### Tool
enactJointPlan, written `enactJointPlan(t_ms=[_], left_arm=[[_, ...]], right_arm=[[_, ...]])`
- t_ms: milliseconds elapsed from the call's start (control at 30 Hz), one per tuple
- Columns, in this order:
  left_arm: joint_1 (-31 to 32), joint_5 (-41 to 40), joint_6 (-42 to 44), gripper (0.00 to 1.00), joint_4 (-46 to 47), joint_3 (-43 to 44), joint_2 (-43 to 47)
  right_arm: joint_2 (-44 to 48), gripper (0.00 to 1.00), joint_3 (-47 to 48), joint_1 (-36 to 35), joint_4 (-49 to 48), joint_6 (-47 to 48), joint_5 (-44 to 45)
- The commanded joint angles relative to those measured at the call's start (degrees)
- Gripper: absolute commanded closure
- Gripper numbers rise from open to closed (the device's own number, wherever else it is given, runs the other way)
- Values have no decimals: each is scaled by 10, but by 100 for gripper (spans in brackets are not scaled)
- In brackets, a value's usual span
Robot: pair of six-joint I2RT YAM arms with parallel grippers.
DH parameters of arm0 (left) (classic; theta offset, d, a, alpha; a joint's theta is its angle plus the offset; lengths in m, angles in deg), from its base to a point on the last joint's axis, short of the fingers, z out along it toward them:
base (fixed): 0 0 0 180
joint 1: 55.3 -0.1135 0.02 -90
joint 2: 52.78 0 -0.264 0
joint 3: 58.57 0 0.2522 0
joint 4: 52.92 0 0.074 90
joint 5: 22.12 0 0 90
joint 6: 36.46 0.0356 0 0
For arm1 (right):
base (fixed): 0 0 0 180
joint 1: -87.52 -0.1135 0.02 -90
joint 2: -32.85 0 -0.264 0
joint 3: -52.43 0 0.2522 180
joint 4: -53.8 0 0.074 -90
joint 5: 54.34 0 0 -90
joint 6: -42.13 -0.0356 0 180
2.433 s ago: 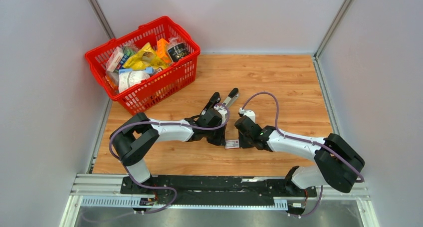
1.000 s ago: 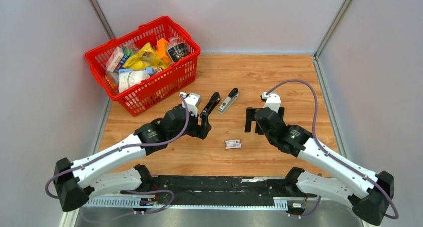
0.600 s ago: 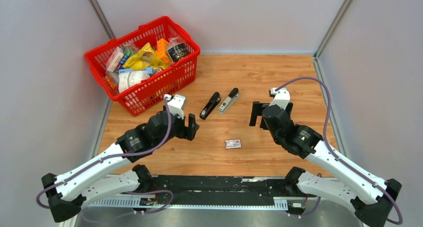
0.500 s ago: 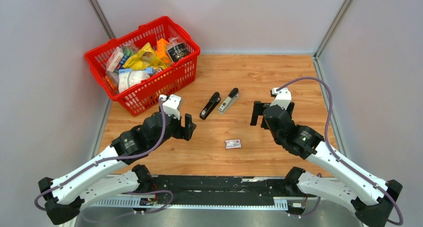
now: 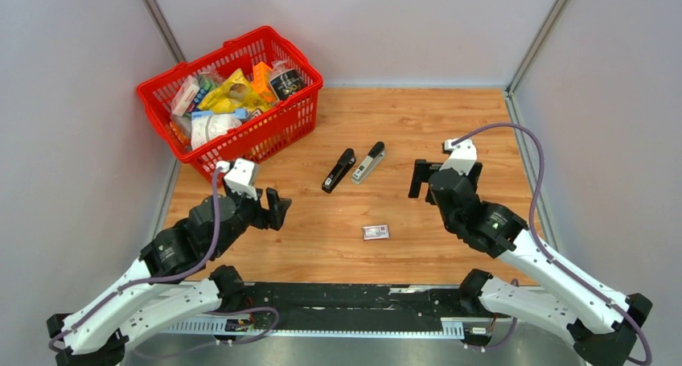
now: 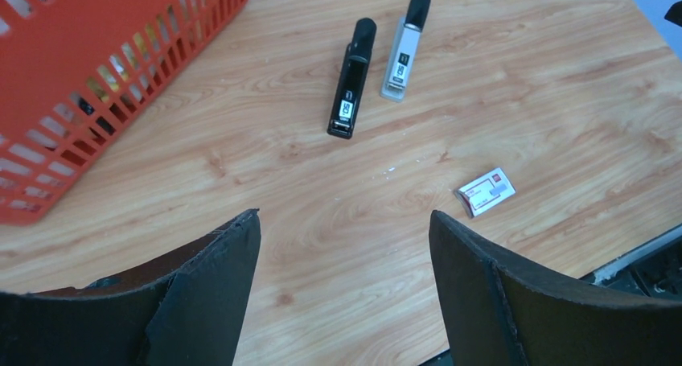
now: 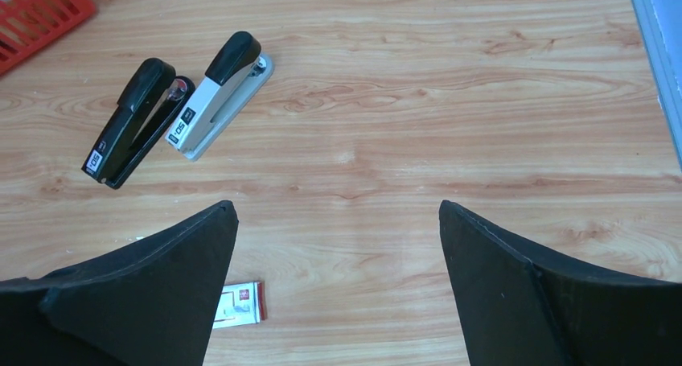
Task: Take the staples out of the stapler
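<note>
Stapler (image 5: 368, 163) lies flat near the middle of the wooden desk (image 5: 450, 121), a silver-grey body with a black cap at its far end. Just to its left lies a black piece (image 5: 338, 170) of about the same length, parallel to it. The two sit close side by side, but they are not joined at any point. Each carries a small white label near its nearer end.

A small white-and-red box (image 5: 375, 232) lies flat on the desk, nearer the arm bases than the stapler and apart from it. A red basket (image 5: 241, 145) full of packaged goods stands at the far left corner of the desk.

The left claw (image 5: 273, 211) hangs above the desk in front of the basket, left of the stapler and well apart from it. Its fingers are spread wide and hold nothing. The right claw (image 5: 445, 173) hangs on the other side, to the right of the stapler. It is spread wide too and holds nothing. Both wrist views look down between the parted fingers onto the stapler and the box.
</note>
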Motion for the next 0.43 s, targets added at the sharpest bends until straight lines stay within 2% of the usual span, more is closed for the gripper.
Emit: enactJointPlan(t_ms=[0, 300, 400], left_arm=[[1, -21, 21, 16, -29, 36, 23], [2, -9, 24, 15, -32, 49, 29], [1, -3, 21, 15, -30, 46, 26]], right_arm=[[23, 0, 35, 2, -33, 23, 15], [26, 0, 44, 2, -43, 38, -24], [17, 0, 52, 1, -29, 20, -2]])
